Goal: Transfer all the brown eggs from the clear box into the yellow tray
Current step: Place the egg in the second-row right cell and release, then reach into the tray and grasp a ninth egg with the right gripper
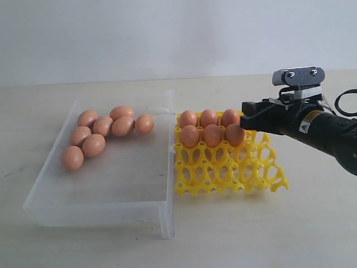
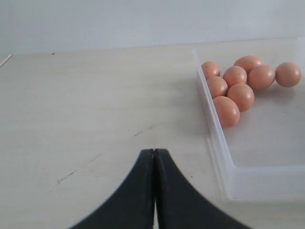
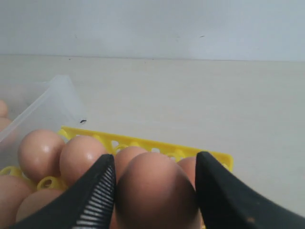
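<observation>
Black right gripper (image 3: pixel 155 160) level over yellow tray (image 3: pixel 133 141), clasping brown egg (image 3: pixel 155 195)

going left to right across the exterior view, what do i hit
clear box with eight loose brown eggs → yellow tray with six eggs in its back rows → right gripper, closed around the tray's right front egg → right arm

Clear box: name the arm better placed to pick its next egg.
Left, probably: the left tool is shut, empty, facing eggs in the clear box. The right tool grips an egg over the yellow tray.
</observation>
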Robot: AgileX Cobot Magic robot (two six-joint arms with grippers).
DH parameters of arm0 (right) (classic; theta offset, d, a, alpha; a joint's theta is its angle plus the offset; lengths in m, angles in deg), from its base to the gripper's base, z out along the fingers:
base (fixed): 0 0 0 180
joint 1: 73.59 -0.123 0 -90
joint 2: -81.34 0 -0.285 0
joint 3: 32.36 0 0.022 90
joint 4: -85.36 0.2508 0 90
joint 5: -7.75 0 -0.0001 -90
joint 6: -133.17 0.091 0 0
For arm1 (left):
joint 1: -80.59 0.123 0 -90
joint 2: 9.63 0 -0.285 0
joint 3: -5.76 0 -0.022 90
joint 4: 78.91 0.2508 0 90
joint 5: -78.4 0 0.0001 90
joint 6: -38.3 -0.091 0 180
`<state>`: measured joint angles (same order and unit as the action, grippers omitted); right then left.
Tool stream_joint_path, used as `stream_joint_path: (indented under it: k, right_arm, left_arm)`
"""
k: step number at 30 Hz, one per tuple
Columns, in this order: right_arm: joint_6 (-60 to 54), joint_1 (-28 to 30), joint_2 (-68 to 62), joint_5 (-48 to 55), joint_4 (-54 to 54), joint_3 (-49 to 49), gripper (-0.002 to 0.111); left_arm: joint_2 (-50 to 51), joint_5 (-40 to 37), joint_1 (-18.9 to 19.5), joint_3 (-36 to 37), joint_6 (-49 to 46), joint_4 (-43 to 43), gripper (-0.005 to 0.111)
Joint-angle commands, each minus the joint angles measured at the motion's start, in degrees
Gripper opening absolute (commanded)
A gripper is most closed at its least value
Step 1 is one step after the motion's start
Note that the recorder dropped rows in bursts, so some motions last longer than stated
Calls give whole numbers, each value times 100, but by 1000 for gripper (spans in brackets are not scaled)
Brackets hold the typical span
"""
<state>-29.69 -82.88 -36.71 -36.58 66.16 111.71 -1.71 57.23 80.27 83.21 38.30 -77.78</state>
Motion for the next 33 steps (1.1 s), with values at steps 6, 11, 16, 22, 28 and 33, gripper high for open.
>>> stream_joint_path:
  k: [6,11,16,22,28,33]
  right_arm:
    - [242,33,-116,-118,-101,111,41]
    - [250,33,-116,-118,-101,111,50]
    - [250,33,-116,-118,-91,111,53]
    - [250,33,68,-91,-270,111,53]
    - [1545,-400,1012,1778,-1505,679,53]
    - [4741,-1397,1175,3049,-4288,1917,53]
  left_arm:
    - [-13,48,-27,-23,0,-21,0]
    - [-13,48,-27,-23,0,-21,0]
    - [-13,48,-27,-23,0,-21,0]
    - [-13,48,-27,-23,0,-21,0]
    - [-13,48,-27,-23,0,-21,0]
    - [-13,48,-27,-23,0,-21,0]
